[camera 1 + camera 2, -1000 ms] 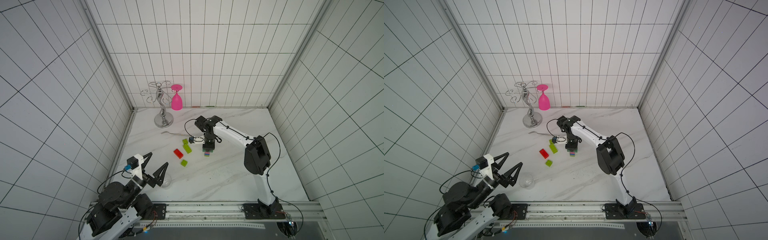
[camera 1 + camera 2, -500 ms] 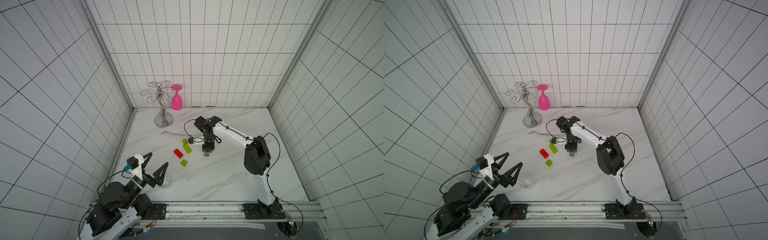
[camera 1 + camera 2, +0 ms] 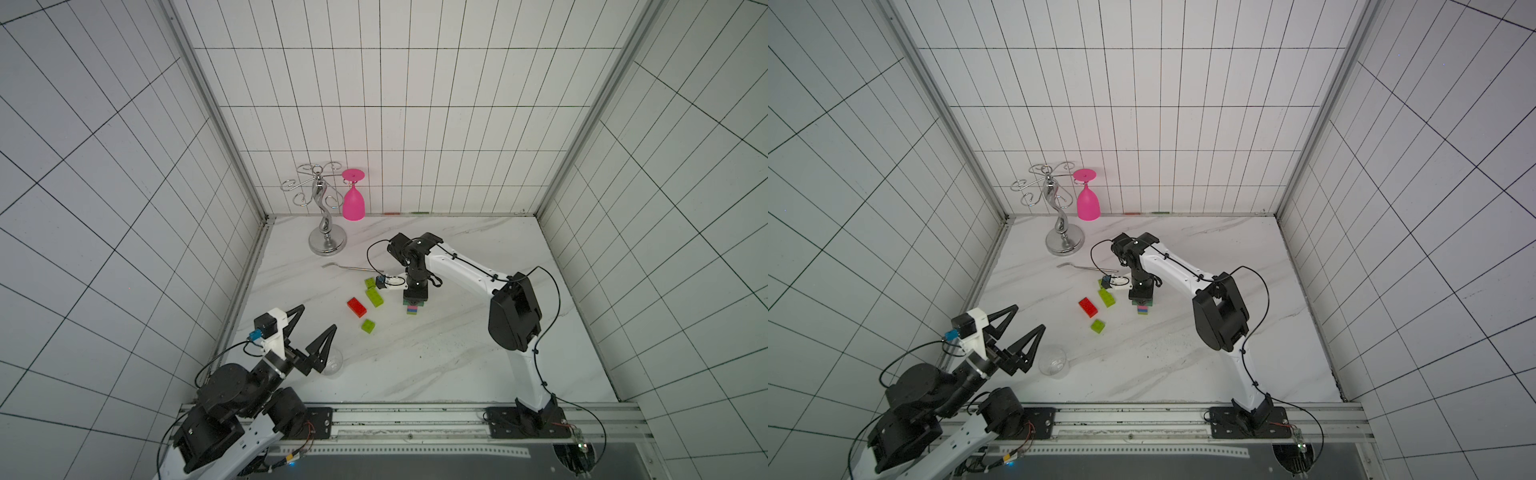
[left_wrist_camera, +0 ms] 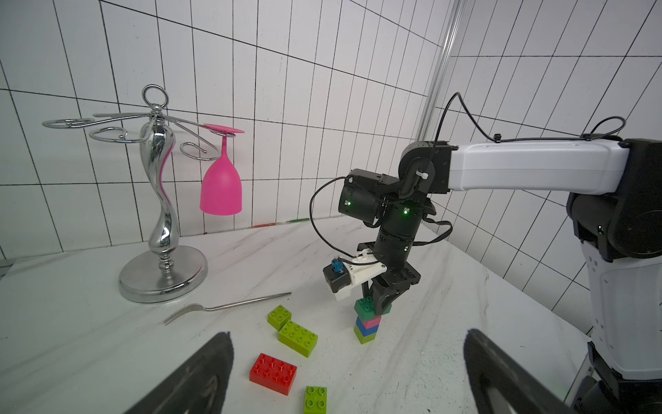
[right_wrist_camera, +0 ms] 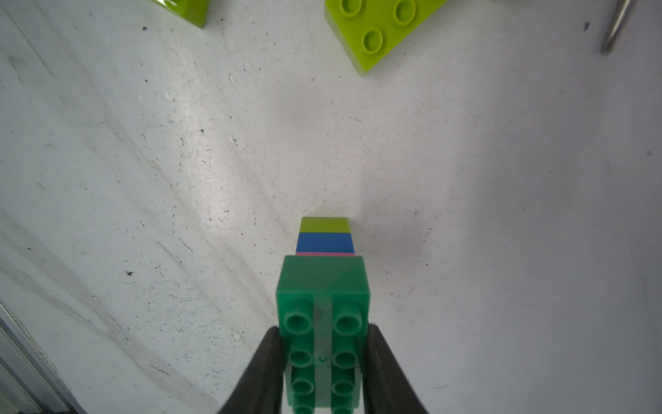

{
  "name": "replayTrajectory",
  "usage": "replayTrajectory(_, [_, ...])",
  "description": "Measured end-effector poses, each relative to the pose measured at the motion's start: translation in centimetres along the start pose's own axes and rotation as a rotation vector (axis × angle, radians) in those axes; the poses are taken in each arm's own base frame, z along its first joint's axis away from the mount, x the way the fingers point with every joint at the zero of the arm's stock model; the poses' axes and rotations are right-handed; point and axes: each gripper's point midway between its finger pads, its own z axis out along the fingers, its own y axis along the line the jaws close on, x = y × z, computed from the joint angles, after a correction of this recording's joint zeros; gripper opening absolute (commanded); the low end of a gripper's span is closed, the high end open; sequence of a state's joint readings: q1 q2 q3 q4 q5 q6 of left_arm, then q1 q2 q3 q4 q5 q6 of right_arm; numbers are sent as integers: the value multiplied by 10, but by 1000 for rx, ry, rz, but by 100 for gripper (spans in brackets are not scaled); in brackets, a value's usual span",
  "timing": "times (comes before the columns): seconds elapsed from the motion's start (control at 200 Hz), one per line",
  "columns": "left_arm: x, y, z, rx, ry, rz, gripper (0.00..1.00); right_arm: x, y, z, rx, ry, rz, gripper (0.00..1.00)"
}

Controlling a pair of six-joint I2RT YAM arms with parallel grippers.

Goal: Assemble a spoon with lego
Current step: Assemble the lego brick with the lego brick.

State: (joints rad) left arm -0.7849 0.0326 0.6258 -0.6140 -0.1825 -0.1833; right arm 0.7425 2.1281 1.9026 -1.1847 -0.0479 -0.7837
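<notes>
Since our right gripper and the stack have shifted slightly to the left and front in both top views over the last second, we read this as a slow, small move rather than a press-and-hold. Our right gripper (image 5: 324, 344) stays narrowed on the dark-green brick (image 5: 322, 283), one pad against each long side. That brick sits on top of the upright stem (image 4: 367, 328) of pink, blue and lime, which stands on the marble table (image 3: 436, 353) near its middle. From the left wrist view the green brick looks level and overhangs the stem, though we cannot tell whether its studs are fully seated. The spoon, as we judge it, is so far the stem plus the first brick of its head. Our left gripper (image 3: 318, 318) hangs with its jaws wide and empty at the front left, just beside a clear glass (image 3: 332, 365) and well apart from the build. The rest of the lego lies loose between the two arms: a red brick (image 3: 357, 307), a long lime brick (image 3: 374, 297) and two small lime bricks (image 3: 368, 326), with a fork (image 3: 351, 268) behind them. We think the release comes next, and the tall, narrow stack could tip as the pads let go.
</notes>
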Motion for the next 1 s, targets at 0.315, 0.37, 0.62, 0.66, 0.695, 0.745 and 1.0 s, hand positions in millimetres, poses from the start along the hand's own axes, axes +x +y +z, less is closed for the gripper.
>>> replayTrajectory(0.315, [0,0,0,0,0,0,99,0,1,-1,15,7,-6,25])
replayTrajectory(0.37, [0,0,0,-1,0,0,99,1,2,0,12,11,-7,25])
replayTrajectory(0.62, [0,0,0,0,0,0,99,1,3,1,16,16,-13,26])
replayTrajectory(0.66, [0,0,0,0,0,0,99,1,3,2,17,16,-13,26])
replayTrajectory(0.695, [0,0,0,0,0,0,99,1,3,2,18,18,-14,26])
replayTrajectory(0.745, [0,0,0,0,0,0,99,0,3,2,22,21,-16,26])
replayTrajectory(1.0, [0,0,0,-1,1,0,99,-1,2,2,36,26,-18,25])
